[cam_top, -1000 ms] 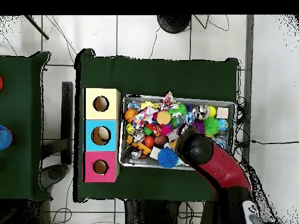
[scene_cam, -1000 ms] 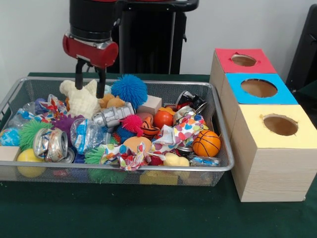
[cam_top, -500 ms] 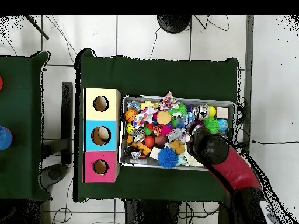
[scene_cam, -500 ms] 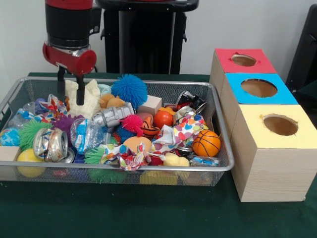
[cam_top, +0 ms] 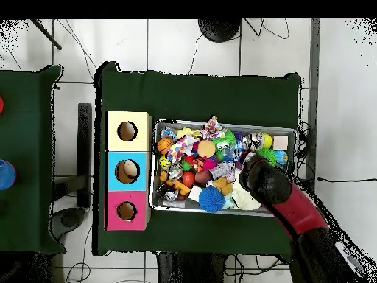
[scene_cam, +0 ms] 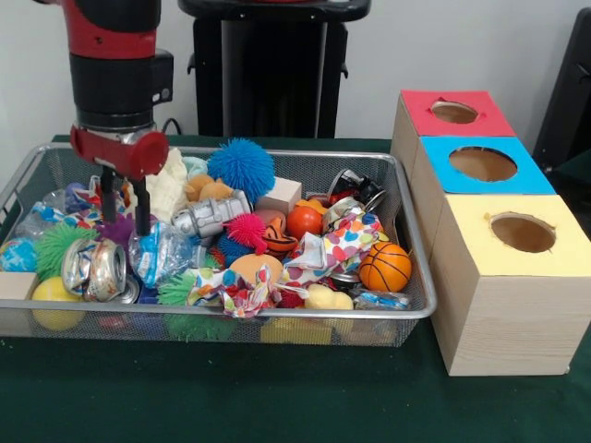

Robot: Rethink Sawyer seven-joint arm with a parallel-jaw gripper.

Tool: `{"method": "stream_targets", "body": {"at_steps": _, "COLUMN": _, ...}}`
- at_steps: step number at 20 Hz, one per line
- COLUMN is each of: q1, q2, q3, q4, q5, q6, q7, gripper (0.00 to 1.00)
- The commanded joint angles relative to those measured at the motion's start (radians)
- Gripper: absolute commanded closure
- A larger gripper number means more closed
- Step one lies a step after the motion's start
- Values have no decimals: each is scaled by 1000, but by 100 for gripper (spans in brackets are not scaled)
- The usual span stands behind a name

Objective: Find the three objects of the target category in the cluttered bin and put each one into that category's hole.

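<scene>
At the left of the front view, the pincer (scene_cam: 128,205) hangs with its two fingers parted and empty over the bin (scene_cam: 277,313), just above a crumpled clear bottle (scene_cam: 160,252) lying among the clutter there.

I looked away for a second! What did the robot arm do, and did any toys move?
The gripper slid sideways over the bin, from the cream toy toward the left end in the front view, and dropped lower. Its open jaws now hang just above the crumpled bottle. It grabbed nothing and let go of nothing. The toys, cans and three boxes stayed put.
</scene>
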Motion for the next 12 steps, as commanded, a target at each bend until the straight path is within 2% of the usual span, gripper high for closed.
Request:
{"method": "stream_targets", "body": {"at_steps": 1, "q1": -85, "q2": 95, "q3": 273, "q4": 45, "q5": -95, "q6": -73, "q7": 109, "gripper": 0}}
{"method": "stream_targets", "body": {"at_steps": 7, "q1": -155, "q2": 137, "q3": 367, "q4": 58, "q5": -118, "q6": -13, "q7": 95, "gripper": 0}}
{"method": "stream_targets", "body": {"at_steps": 12, "q1": -176, "q2": 151, "q3": 395, "q4": 54, "q5": -124, "q6": 23, "q7": 90, "gripper": 0}}
